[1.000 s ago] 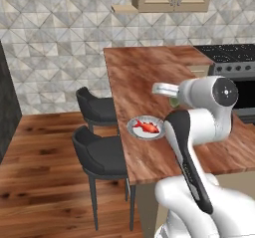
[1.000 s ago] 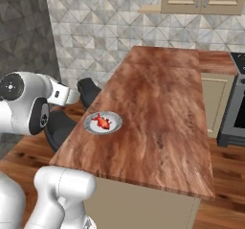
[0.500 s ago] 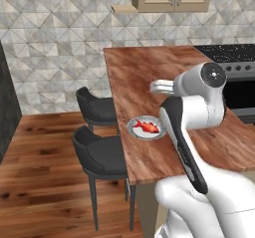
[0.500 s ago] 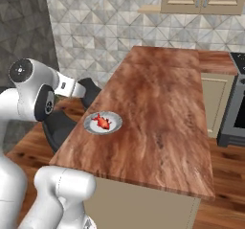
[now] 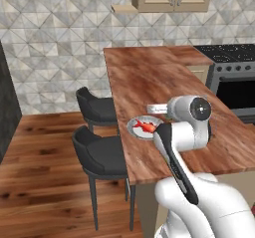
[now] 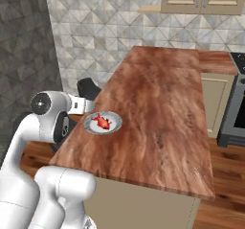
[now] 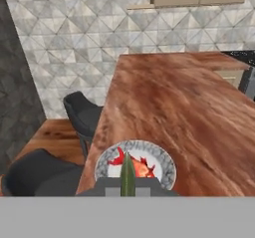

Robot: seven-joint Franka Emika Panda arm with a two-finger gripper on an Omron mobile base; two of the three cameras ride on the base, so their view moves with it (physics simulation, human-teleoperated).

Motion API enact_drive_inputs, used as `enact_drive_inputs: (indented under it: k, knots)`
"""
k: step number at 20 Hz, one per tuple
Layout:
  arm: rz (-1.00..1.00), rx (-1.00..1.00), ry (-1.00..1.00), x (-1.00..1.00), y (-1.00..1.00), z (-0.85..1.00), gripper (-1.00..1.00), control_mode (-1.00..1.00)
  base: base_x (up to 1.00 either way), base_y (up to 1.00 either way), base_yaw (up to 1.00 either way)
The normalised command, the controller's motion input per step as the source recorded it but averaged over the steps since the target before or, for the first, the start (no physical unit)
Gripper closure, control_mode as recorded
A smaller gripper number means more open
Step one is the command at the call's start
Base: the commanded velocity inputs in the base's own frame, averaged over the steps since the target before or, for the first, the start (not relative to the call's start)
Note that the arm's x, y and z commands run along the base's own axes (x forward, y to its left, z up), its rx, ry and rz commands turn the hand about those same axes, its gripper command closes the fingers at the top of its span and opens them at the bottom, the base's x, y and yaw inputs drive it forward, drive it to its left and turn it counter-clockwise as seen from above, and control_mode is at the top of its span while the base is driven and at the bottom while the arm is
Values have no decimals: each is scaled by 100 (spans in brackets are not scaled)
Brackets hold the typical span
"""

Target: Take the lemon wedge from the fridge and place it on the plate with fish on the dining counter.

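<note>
Reddish counter [image 5: 149,77] carries the fish plate [image 7: 135,165], and the gripper [image 7: 128,184], pinching the wedge [image 7: 127,172], hangs just before it, ready to drop it there

A plate [image 6: 103,123] holding red fish [image 6: 101,121] sits on the dining counter [image 6: 162,113].

Base views flank the dining counter [image 5: 149,77]; hand view faces along it.

red fish [image 6: 101,121], reddish-brown wood-grain counter [image 6: 162,108]
</note>
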Motion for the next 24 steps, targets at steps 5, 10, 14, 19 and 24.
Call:
enact_drive_inputs:
  k: [5,10,14,19,24]
  knots:
    - [3,0,5,79,-2,-29,100,-100,0,0,0]
    - [6,0,14,84,0,-27,100,-100,0,0,0]
    - [12,0,19,57,0,-15,100,-100,0,0,0]
    - [8,-2,17,63,0,-31,100,-100,0,0,0]
    - [11,-20,0,26,1,-76,100,-100,0,0,0]
